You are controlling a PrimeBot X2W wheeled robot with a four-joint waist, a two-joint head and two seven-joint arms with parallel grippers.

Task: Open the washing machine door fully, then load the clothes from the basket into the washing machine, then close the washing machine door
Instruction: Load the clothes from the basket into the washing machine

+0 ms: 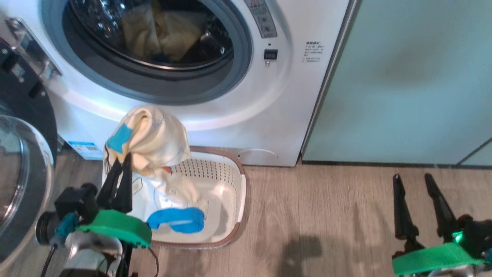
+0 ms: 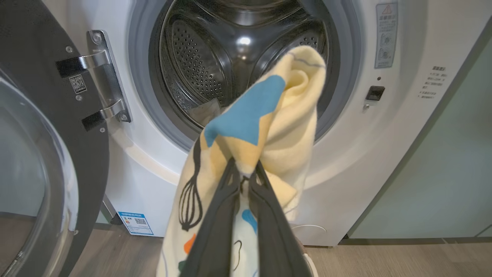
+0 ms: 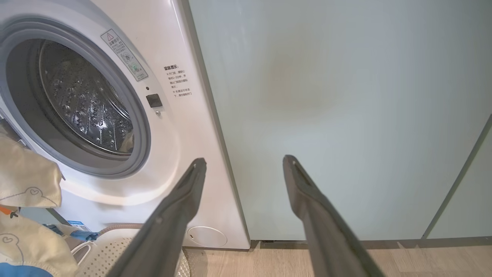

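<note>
The white washing machine (image 1: 269, 115) stands with its round black-rimmed door (image 1: 27, 127) swung wide to the left. Pale yellow clothes (image 1: 165, 34) lie inside the steel drum (image 2: 215, 57). My left gripper (image 1: 123, 158) is shut on a pale yellow garment (image 1: 153, 134) with a blue patch. The garment is lifted above the cream basket (image 1: 243, 188), and its lower end with a blue part (image 1: 177, 220) trails into it. In the left wrist view the garment (image 2: 284, 115) hangs from the gripper (image 2: 244, 169) before the drum opening. My right gripper (image 1: 412, 177) is open and holds nothing, low over the floor at the right.
Pale green cabinet doors (image 1: 403, 84) stand right of the washer, straight ahead of the right gripper (image 3: 244, 161). Wood floor (image 1: 326, 215) stretches between the basket and the right arm. The open door's glass bowl (image 1: 19, 173) bulges out close beside my left arm.
</note>
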